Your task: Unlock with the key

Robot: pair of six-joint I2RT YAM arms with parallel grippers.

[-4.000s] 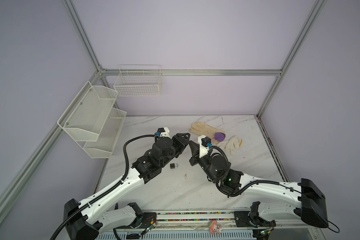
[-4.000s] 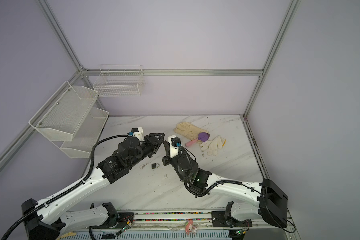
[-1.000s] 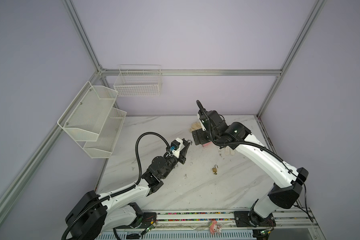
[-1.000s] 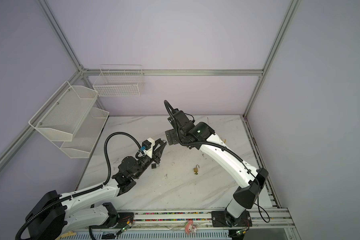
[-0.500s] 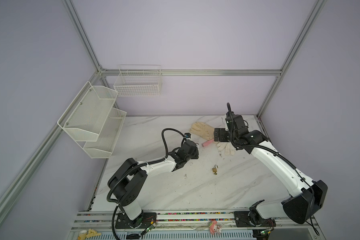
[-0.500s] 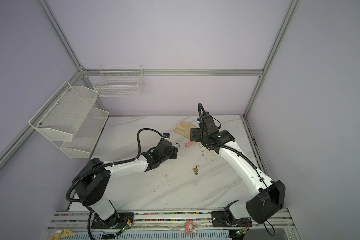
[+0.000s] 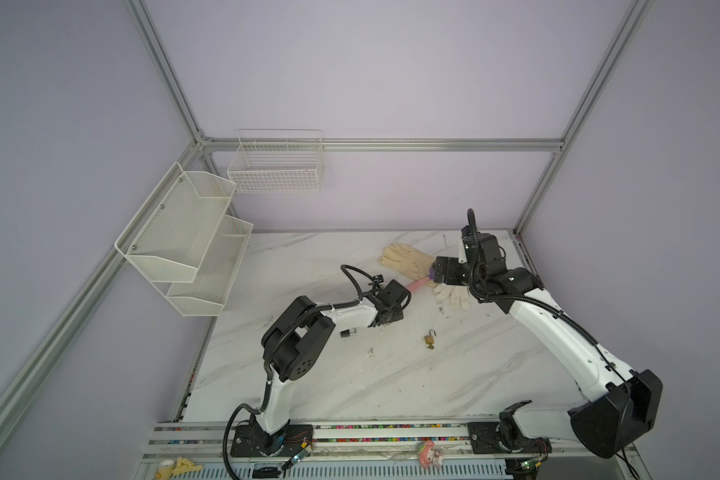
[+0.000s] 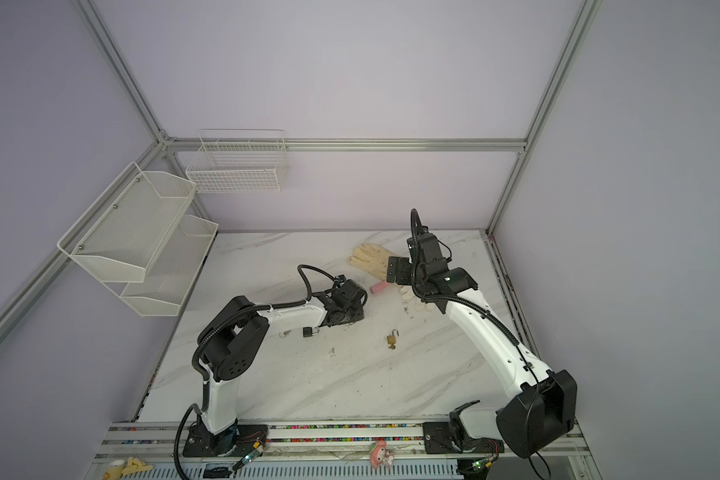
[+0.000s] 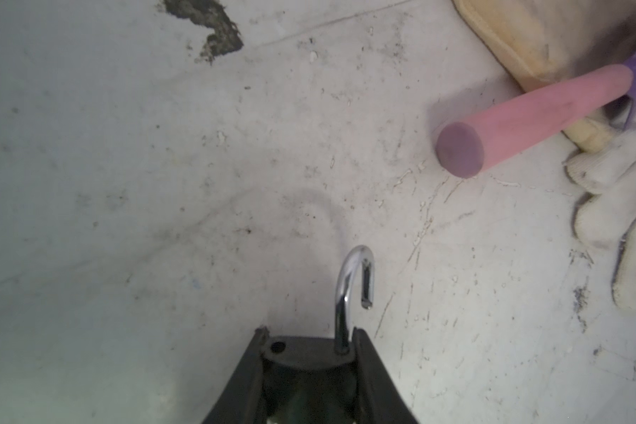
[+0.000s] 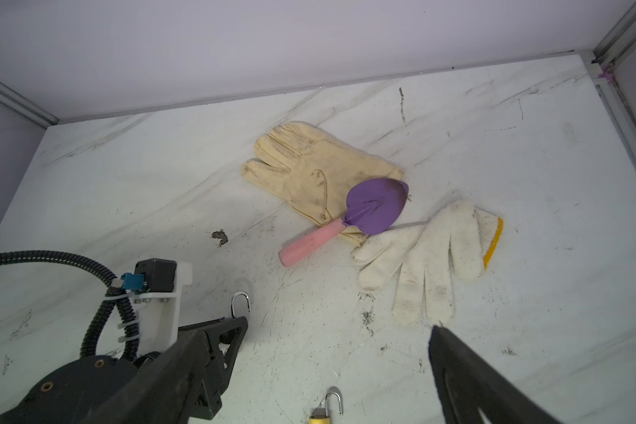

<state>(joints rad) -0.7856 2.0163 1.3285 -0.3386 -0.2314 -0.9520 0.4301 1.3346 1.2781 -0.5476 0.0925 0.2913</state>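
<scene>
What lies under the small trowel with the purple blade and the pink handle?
The purple blade rests on the cuff of the cream leather glove; the pink handle reaches over the white marble table. The cuff part beneath the blade is covered.

Table (image 9: 144,176): white marble-look slab, smooth, scuffed, grimy. Black padlock (image 9: 307,354): matt dark body. Shackle (image 9: 341,293): polished chrome, mirror-bright. Brass padlock (image 7: 429,340): yellow metal, dull. Cream glove (image 10: 309,169): leather-like, stained. White glove (image 10: 426,249): knitted cloth, soiled. Trowel blade (image 10: 377,205): purple, faint sheen. Trowel handle (image 10: 309,244): pink, matt. Wall shelves (image 7: 179,232): white metal mesh.
</scene>
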